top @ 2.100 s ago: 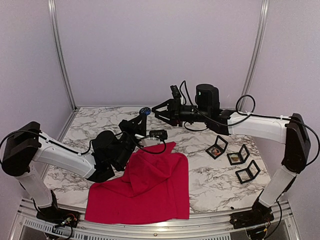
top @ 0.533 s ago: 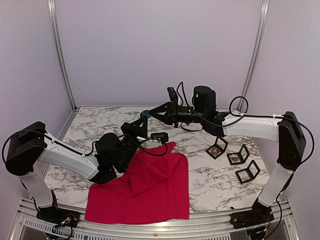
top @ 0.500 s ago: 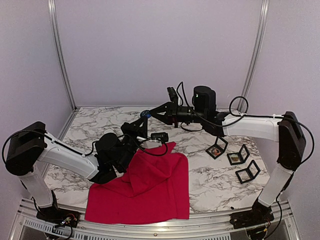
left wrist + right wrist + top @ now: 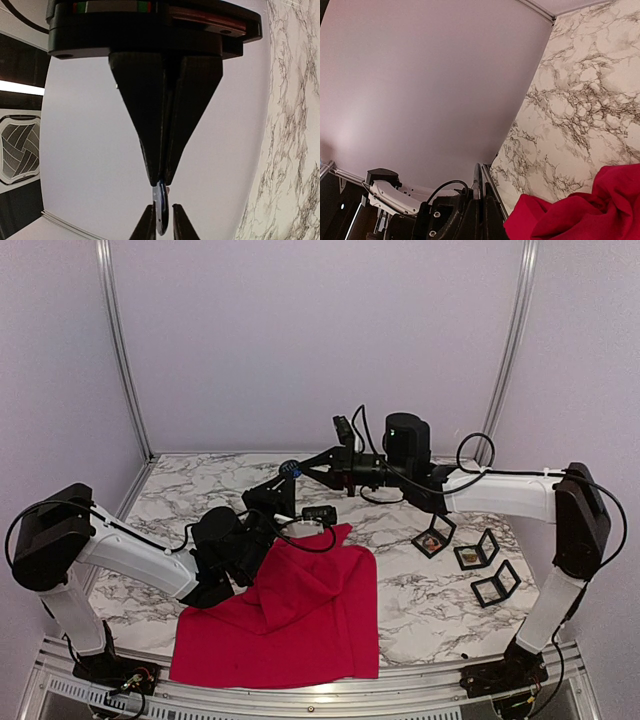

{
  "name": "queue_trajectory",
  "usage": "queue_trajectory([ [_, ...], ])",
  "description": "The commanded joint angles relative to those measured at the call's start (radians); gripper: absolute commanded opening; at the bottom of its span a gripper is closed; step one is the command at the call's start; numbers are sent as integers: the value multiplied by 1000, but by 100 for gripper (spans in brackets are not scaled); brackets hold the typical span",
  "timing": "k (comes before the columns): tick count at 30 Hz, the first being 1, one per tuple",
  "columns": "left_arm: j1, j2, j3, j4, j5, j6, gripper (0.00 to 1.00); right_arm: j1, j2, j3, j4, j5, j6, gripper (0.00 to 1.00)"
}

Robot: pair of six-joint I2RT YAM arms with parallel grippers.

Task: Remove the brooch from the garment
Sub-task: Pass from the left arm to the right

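The red T-shirt (image 4: 300, 620) lies crumpled on the marble table near the front, clear of both grippers; its edge shows in the right wrist view (image 4: 580, 215). The brooch (image 4: 290, 468), a small blue disc, is held in the air above the table. My left gripper (image 4: 287, 475) is opening at its upper edge (image 4: 161, 197). My right gripper (image 4: 303, 468) reaches in from the right. Its fingers (image 4: 147, 226) are shut on the brooch's edge. In the right wrist view the brooch (image 4: 478, 180) stands edge-on between my right gripper's tips (image 4: 481, 202).
Three small black display frames (image 4: 435, 533) (image 4: 477, 552) (image 4: 497, 583) stand on the table at the right; one holds a coloured item. The marble tabletop (image 4: 190, 490) runs back to the lilac wall. The left arm's body sits beside the shirt's left edge.
My right gripper has moved left to the brooch and its jaws have closed on it. The left gripper has begun to open around the brooch and shifted slightly.
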Motion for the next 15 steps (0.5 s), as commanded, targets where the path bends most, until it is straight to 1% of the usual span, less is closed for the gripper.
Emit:
queue_trajectory([
  [1, -7, 9, 2, 123, -14, -19, 38, 14, 3, 14, -14, 15, -29, 0],
  [4, -7, 10, -2, 146, -19, -20, 75, 13, -5, 12, -22, 32, -37, 0],
  [6, -7, 6, -3, 148, -26, -27, 92, 13, -10, 11, -30, 45, -46, 0],
  [7, -8, 3, -4, 150, -28, -34, 98, 12, -14, 10, -33, 53, -52, 0],
  [12, -8, -13, -3, 150, -61, -75, 99, 6, -45, 2, -81, 116, -102, 0],
  [15, -9, -24, 9, 136, -126, -127, 99, -2, -75, -10, -120, 156, -143, 0],
])
